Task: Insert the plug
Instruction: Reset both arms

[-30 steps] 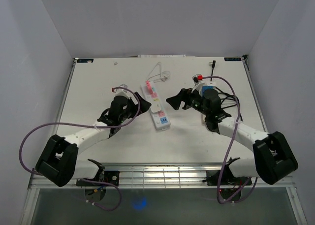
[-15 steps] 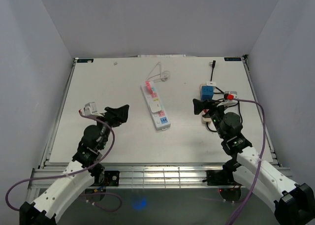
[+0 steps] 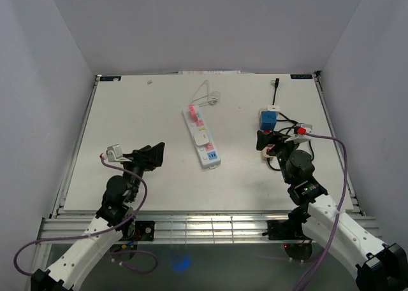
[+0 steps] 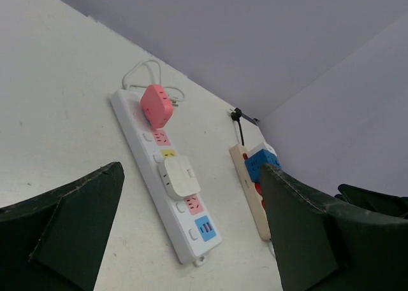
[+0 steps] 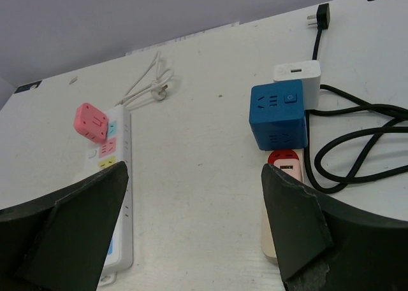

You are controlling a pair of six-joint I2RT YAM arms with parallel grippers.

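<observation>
We have drawn both arms back from the white power strip [image 3: 202, 138] toward the table's near edge. The left gripper [image 3: 157, 153], left of it, and the right gripper [image 3: 262, 140], right of it, hang with jaws apart, empty. We count two strips, the other a beige power strip [image 4: 240, 158] to the right. There are two cubes: a pink cube adapter [image 4: 157, 106] at the white strip's far end and a blue cube adapter [image 5: 277, 114] on the beige one. One white plug [image 4: 178, 176] sits mid-strip.

White arm links [image 3: 83, 243] with black joints [image 3: 118, 189]; a purple cable [image 3: 345, 170] loops along each arm; left gripper [image 3: 153, 152] and right gripper [image 3: 262, 138] seem matte black
</observation>
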